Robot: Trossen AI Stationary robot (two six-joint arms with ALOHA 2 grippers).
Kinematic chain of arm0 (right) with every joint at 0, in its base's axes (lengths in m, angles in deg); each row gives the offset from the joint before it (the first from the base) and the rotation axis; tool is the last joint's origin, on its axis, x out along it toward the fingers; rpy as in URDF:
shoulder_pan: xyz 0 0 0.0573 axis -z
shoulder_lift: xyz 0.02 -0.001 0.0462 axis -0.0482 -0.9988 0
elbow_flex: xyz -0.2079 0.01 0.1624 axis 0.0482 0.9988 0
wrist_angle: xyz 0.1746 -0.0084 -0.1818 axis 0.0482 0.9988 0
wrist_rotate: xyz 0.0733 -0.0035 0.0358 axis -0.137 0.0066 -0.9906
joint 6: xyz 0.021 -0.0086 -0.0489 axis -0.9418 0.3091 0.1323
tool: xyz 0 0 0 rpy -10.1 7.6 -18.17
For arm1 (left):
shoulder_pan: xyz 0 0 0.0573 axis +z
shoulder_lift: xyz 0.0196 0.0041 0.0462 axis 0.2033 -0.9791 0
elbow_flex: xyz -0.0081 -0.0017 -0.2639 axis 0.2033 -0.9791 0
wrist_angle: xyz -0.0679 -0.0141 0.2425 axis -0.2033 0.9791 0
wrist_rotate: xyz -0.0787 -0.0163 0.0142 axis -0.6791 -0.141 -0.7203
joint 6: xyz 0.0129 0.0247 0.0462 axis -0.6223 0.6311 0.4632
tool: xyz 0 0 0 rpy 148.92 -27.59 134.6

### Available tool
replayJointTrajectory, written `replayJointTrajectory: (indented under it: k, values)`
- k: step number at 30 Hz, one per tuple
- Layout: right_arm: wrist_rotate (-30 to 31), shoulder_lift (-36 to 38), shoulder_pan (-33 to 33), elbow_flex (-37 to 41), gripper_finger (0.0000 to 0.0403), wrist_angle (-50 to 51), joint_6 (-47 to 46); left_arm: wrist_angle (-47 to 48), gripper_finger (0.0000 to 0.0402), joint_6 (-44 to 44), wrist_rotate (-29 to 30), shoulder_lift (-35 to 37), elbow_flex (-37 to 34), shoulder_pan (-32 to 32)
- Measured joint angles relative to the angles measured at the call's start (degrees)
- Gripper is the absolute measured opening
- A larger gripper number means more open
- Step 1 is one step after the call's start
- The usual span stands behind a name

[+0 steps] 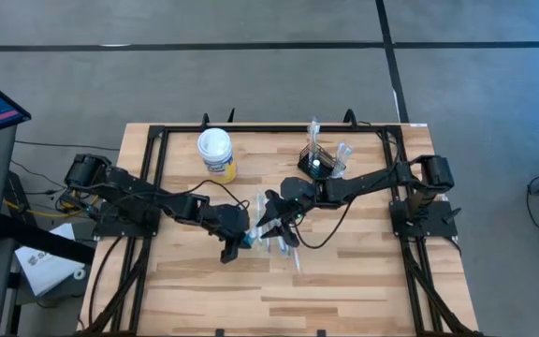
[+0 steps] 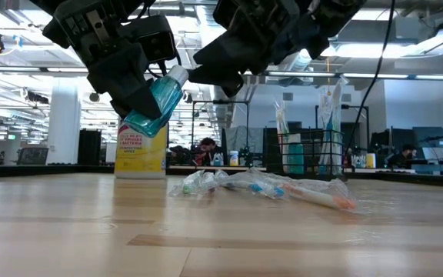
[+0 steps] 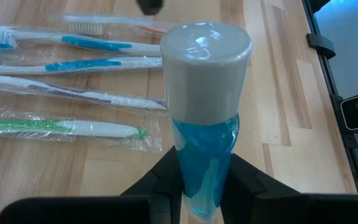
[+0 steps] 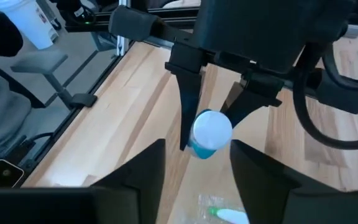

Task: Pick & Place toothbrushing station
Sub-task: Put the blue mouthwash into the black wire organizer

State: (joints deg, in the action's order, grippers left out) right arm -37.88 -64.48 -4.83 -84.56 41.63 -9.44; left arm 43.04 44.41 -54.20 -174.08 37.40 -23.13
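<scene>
The left gripper [image 1: 235, 245] hangs above the table [image 1: 363, 281], clamped on a blue bottle [image 2: 154, 100] with a white cap. Wrapped toothbrushes [image 1: 284, 245] lie on the wood just beside it, under the right gripper [image 1: 271, 223], whose fingers stand apart facing the bottle's cap. The black mesh caddy [image 1: 321, 161] stands behind that arm, well apart from the yellow canister [image 1: 217, 154].
</scene>
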Motion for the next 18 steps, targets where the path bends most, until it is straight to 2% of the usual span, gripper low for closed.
replayJointTrajectory:
  k: [4, 7, 18]
  values:
    - [2.05, 0.0, -0.31, 0.0, 0.0202, -0.95, 0.05, 0.0, 0.0063, 0.02, 0.0, 0.0, 0.0, 0.0]
    - [2.11, 0.0, -0.55, 0.02, 0.0209, -2.02, 0.36, 0.0, 0.0063, 0.45, 0.0, 0.0, 0.0, 0.0]
    - [2.53, 0.0, -1.08, 0.02, 0.0181, -2.34, -0.05, -0.02, 0.0063, 0.87, 0.02, 0.0, 0.0, 0.0]
